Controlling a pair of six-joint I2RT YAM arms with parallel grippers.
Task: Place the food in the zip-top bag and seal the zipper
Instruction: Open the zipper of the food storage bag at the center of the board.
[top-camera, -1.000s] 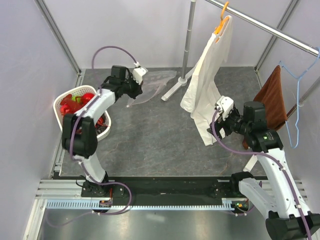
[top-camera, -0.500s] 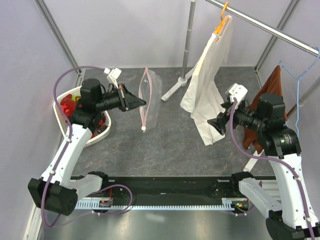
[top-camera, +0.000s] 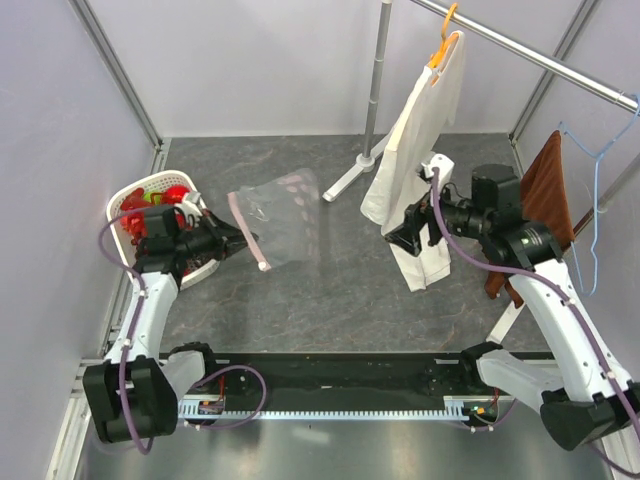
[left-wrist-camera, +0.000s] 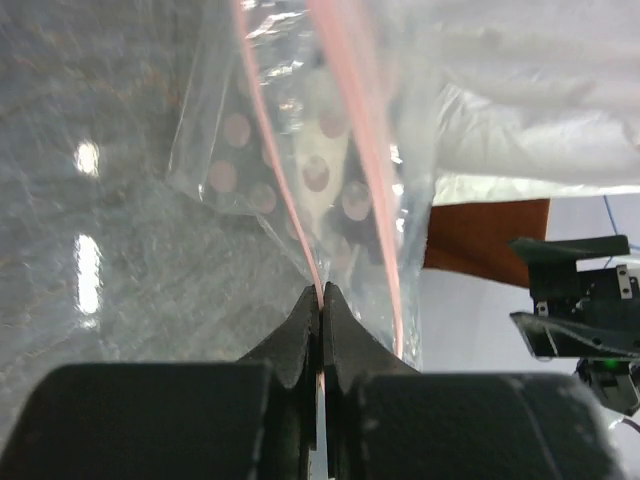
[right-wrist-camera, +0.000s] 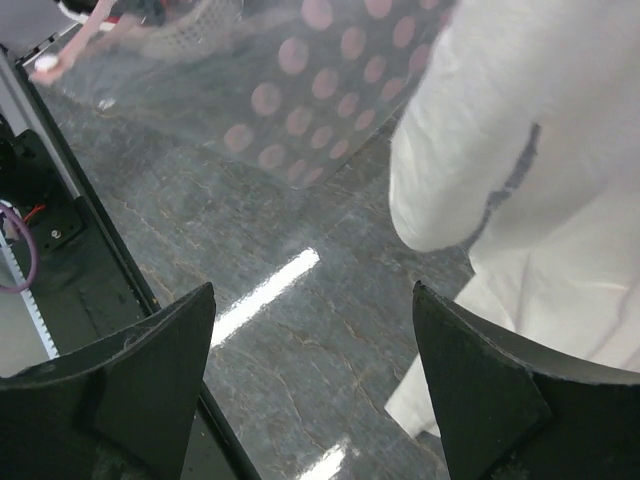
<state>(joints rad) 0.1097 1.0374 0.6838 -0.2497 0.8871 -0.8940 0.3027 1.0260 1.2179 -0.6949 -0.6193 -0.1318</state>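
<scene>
Overhead, the left gripper (top-camera: 238, 238) holds the bag (top-camera: 290, 215) by its zipper (top-camera: 247, 230). The clear sheet spreads toward the middle of the table (top-camera: 340, 295), apparently lifted off it. The food (top-camera: 175, 193) sits in the basket (top-camera: 112, 222) just behind that arm, and none of it is in the bag. The right gripper (top-camera: 400, 232) hovers beside the shirt (top-camera: 415, 140), apart from the bag.

From the left wrist, the jaws are pressed together on one pink lip of the zipper (left-wrist-camera: 275, 165). The other lip runs separately to its right, so the mouth looks partly open. The dotted film (left-wrist-camera: 240, 150) drapes away beyond.

From the right wrist, the right gripper (right-wrist-camera: 310, 335) has its jaws wide apart and holds nothing. The bag (right-wrist-camera: 320, 90) stretches across the top of the view, and the shirt (right-wrist-camera: 520, 130) hangs close on the right.

The bag is probably very light, limp and slick, so it would sag shut when held at one point. The zipper is its firmest part, so the free lip looks like the best place for the right gripper to pinch and keep the mouth open. The toy food seems light and rigid, and the round pieces may roll.
</scene>
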